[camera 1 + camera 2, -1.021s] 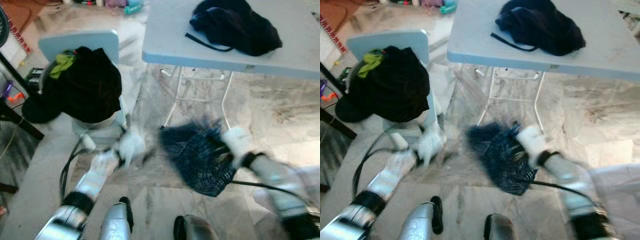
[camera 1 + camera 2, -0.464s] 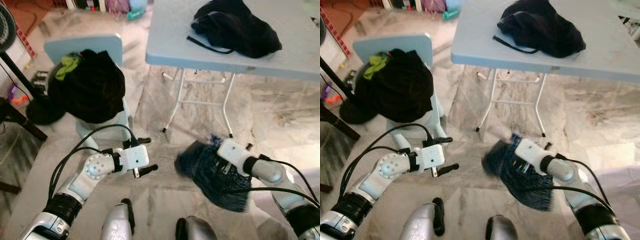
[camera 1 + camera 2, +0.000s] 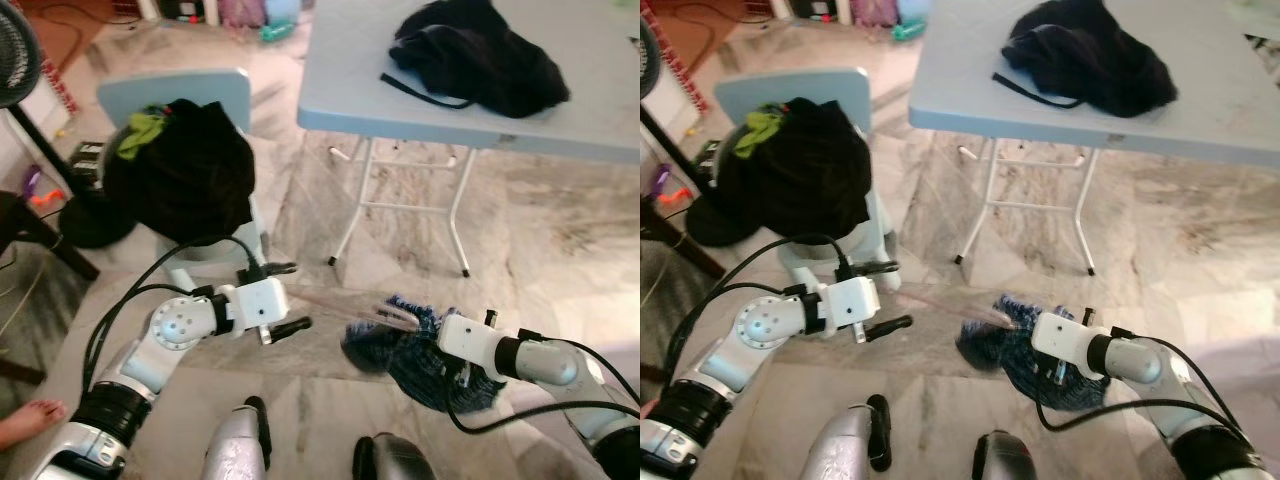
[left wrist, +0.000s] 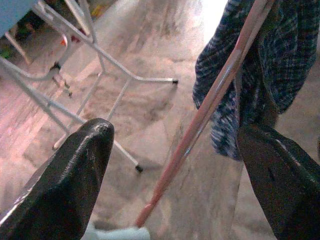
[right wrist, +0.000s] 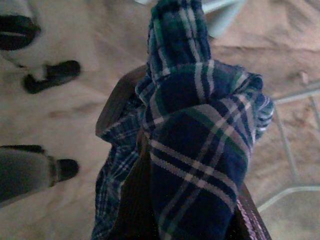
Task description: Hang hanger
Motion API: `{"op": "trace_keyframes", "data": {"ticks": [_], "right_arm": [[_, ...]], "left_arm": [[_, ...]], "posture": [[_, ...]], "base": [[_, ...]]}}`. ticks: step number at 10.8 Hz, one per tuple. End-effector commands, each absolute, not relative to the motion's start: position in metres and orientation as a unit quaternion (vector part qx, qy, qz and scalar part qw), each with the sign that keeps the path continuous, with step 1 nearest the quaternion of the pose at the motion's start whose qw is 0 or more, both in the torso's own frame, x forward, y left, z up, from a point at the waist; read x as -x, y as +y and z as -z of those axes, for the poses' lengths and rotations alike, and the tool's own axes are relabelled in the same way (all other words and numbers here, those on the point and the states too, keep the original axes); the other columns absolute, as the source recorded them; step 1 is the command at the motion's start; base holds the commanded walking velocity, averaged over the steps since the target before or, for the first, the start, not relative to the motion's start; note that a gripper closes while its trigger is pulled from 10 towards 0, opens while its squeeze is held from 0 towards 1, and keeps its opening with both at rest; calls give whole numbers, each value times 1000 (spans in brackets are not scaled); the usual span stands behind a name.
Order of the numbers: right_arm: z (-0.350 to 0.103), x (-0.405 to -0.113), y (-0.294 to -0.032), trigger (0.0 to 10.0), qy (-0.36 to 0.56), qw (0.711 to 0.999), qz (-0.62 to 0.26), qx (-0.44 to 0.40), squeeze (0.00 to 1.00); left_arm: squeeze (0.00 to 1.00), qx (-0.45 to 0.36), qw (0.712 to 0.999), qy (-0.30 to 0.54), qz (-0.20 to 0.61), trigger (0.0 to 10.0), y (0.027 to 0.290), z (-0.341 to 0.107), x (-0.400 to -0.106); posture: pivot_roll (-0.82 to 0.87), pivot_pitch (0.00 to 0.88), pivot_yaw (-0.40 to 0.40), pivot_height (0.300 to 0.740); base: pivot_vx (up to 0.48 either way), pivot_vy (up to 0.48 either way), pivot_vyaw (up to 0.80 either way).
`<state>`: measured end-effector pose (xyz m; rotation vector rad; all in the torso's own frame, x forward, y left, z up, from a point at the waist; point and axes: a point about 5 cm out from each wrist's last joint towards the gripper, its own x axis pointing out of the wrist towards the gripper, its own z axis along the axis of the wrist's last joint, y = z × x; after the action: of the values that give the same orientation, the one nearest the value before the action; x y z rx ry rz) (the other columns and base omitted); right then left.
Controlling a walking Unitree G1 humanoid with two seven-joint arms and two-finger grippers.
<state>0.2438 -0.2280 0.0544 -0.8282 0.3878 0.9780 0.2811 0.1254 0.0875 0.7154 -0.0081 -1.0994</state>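
Head views, hanger: the pinkish hanger (image 3: 340, 300) lies low over the marble floor (image 3: 560, 220), one thin arm reaching from the plaid shirt (image 3: 420, 350) towards my left gripper (image 3: 283, 296).
Head views, right gripper: my right gripper (image 3: 1035, 345) is buried in the shirt, and I cannot tell how its fingers stand; that forearm reaches inward, low and near level.
Head views, left gripper: fingers spread apart, empty, elbow bent, wrist turned towards the hanger's free end.
Head views, surroundings: folding table (image 3: 340, 100) ahead with a dark garment (image 3: 475, 55) on its tabletop; a chair (image 3: 170, 95) draped in black clothes to my left.
Left wrist view: the hanger arm (image 4: 210, 110) runs between my two fingers (image 4: 75, 170), touching neither.
Right wrist view: plaid cloth (image 5: 195, 150) bunched over a brown bar.
Handling: I judge the hanger light, stiff and smooth, the shirt soft and liable to slide off; best held near the neck.
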Motion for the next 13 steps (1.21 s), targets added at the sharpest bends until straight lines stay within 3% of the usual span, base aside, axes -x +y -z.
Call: {"op": "trace_keyframes", "data": {"ticks": [1, 3, 5, 7, 8, 10, 11, 13], "right_arm": [[-58, -238, -226, 10000, 170, 774, -480, 376, 0], [-67, -233, -223, 10000, 159, 769, -508, 352, 0], [-75, -238, -223, 10000, 156, 760, -515, 364, 0], [-71, -246, -230, 10000, 176, 750, -493, 404, 0], [-68, -253, -230, 10000, 185, 760, -468, 411, 0], [-62, -257, -235, 10000, 199, 745, -456, 445, 0], [-63, -259, -235, 10000, 195, 758, -450, 430, 0], [-67, -257, -231, 10000, 182, 756, -467, 421, 0]], "left_arm": [[0, -331, 792, -12, 514, 10000, 122, -89, -282], [0, -303, 792, 1, 530, 10000, 117, -84, -281], [0, -277, 774, 43, 567, 10000, 110, -76, -281], [0, -278, 767, 27, 578, 10000, 99, -88, -291], [0, -273, 760, 24, 589, 10000, 95, -95, -293], [0, -281, 746, 25, 604, 10000, 95, -98, -290], [0, -284, 743, 32, 605, 10000, 97, -96, -290], [0, -298, 725, 84, 615, 10000, 108, -79, -285]], "posture": [[-47, 219, -60, 740], [-62, 226, -70, 740], [-81, 225, -71, 740], [-88, 222, -67, 740], [-83, 220, -61, 740], [-80, 220, -55, 740], [-74, 220, -51, 740], [-72, 225, -50, 740]], "base": [[0, 0, 0], [0, 0, 0], [0, 0, 0], [0, 0, 0], [0, 0, 0], [0, 0, 0], [0, 0, 0], [0, 0, 0]]}}
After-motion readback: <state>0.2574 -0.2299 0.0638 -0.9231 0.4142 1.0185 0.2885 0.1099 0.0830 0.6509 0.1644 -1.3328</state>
